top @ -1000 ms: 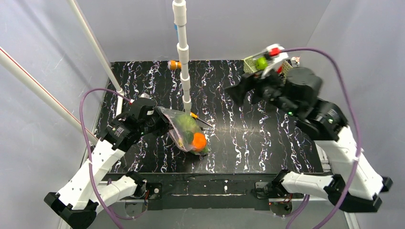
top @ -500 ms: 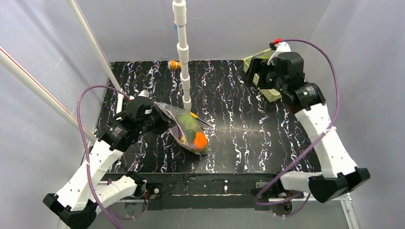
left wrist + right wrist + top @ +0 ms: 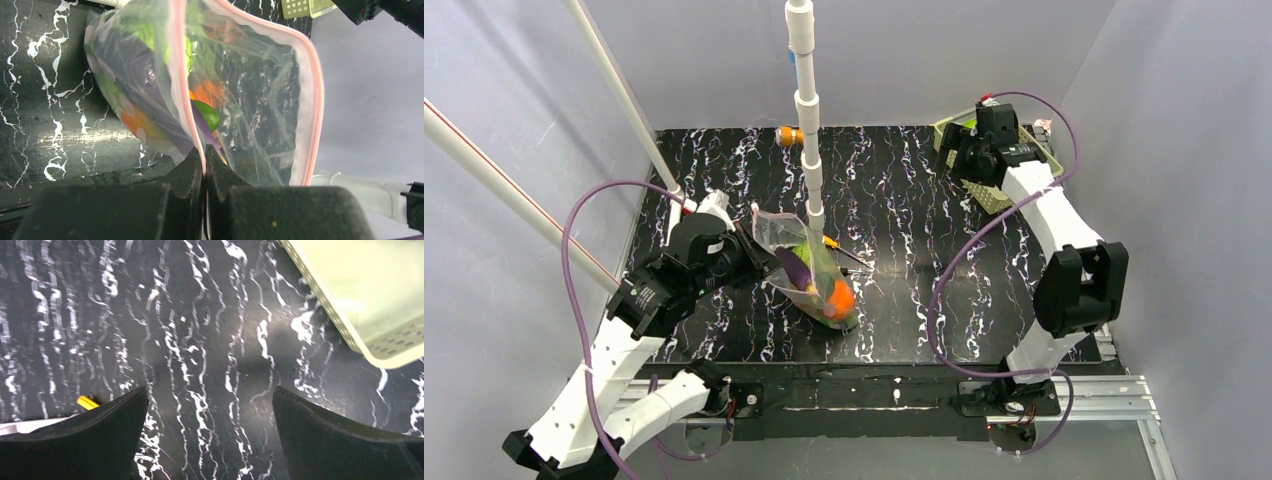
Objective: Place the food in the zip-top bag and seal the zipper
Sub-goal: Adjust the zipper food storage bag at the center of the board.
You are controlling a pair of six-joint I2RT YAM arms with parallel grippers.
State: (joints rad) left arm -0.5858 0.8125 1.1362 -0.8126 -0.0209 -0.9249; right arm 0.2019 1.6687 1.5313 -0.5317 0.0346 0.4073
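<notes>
Two pincers, two conditions. The left pincer (image 3: pixel 204 159) is clenched on the zipper (image 3: pixel 176 75), pinching one pink lip of the zip-top bag (image 3: pixel 776 228) at its near end. The other lip bows away, so the mouth gapes.

The bag sits left of centre on the tabletop (image 3: pixel 924 230). Seen from overhead, its long axis runs from about 11 o'clock to 5 o'clock, with the mouth raised at the 11 o'clock end. The food (image 3: pixel 841 297) is bunched inside toward 5 o'clock: an orange ball, a purple eggplant (image 3: pixel 792 268) and green pieces.

The right pincer (image 3: pixel 209 395) is released, its fingers spread wide with nothing between them. It hangs over bare tabletop at the far right, with the pale green basket (image 3: pixel 320 297) at its 1 o'clock in the wrist view.

From the right pincer the bag lies at roughly 8 o'clock, well apart. The left arm is nearer but occupied. In my judgement the right arm must reach into the basket for more food. Some food remains in the basket.
</notes>
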